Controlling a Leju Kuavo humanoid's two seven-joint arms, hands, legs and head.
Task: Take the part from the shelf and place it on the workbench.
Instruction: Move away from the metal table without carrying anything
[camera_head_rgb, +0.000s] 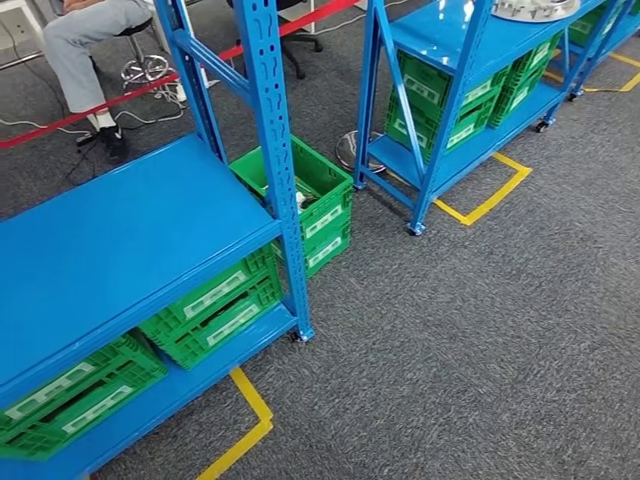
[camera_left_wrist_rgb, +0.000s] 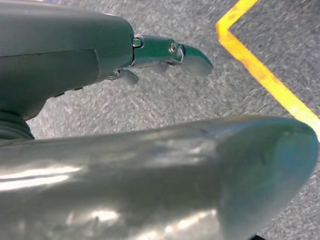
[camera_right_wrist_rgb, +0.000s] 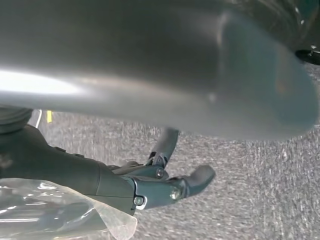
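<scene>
1. Fingers of right hand hold nothing; clear plastic lies by the wrist.
2. Left hand hangs above carpet, fingers extended, holding nothing.
3. Blue shelf beside robot; second rack ahead.
4. Judgement: pickup not yet done, placing remains.

Both hands share a thick glossy grey thumb, dark fingers and small silver screws.
</scene>
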